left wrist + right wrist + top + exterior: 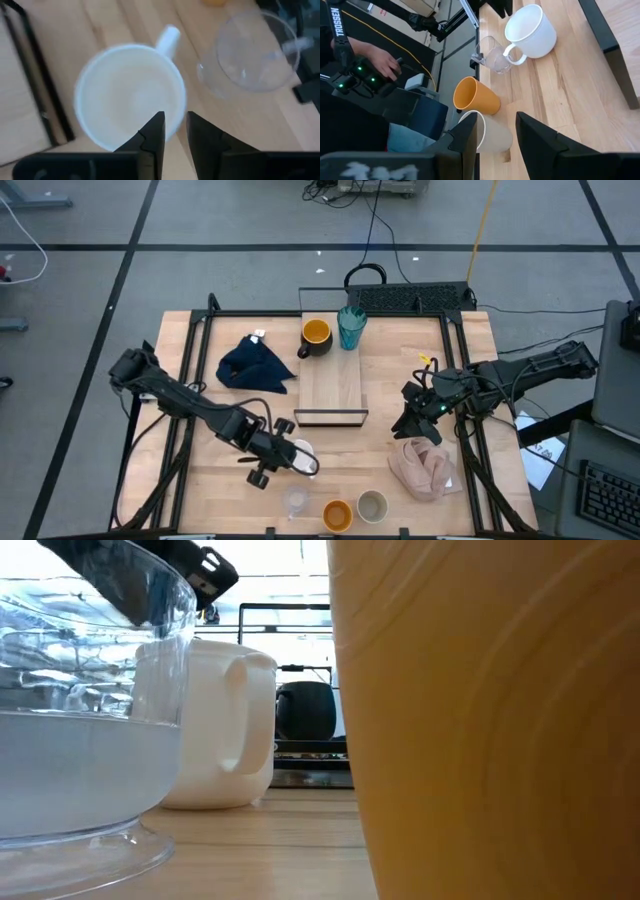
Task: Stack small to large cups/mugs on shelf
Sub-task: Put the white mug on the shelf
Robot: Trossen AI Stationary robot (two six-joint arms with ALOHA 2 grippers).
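The white mug (303, 459) stands on the table near the front, left of centre, with my left gripper (288, 452) part open above its rim. The black mug with an orange inside (315, 336) and the teal ribbed tumbler (351, 327) stand on the far end of the shelf (331, 385). The clear glass (296, 500), the orange cup (337, 514) and the grey-beige cup (372, 505) stand in a row at the front edge. My right gripper (413, 425) is open and empty to the right of the shelf. My left gripper (175, 122) does not hold the white mug yet. The fingers come from above, pointing down. The mug stands upright with its base on the table (215, 802).
A dark navy cloth (256, 367) lies left of the shelf and a pink-beige cloth (425, 468) at the front right, just below my right gripper. A person's hand (385, 60) shows beyond the table's front edge in the right wrist view.
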